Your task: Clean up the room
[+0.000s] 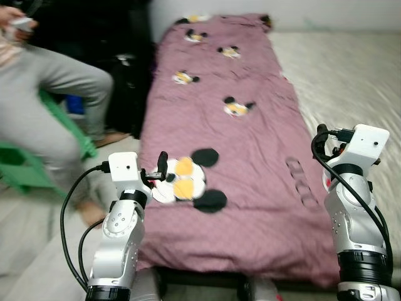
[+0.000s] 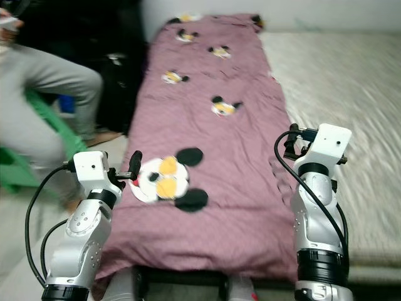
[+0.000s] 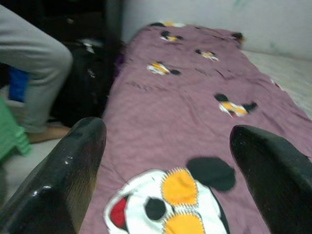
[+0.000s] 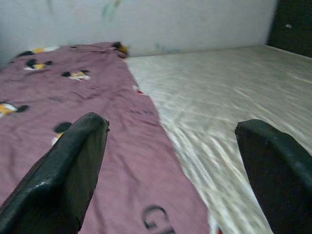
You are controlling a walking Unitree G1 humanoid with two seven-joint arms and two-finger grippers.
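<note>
Your maroon cartoon-mouse-print quilt (image 1: 225, 125) lies spread flat along the bed, seemingly done. Left end effector (image 3: 168, 161) and right end effector (image 4: 170, 161) hover released, empty, over its near corners. Seated person (image 1: 44, 94) alongside.

Soft, even indoor light falls on the purple blanket (image 1: 250, 157), the whole scene is mildly motion-blurred, and the far left corner lies in deep shadow.
</note>
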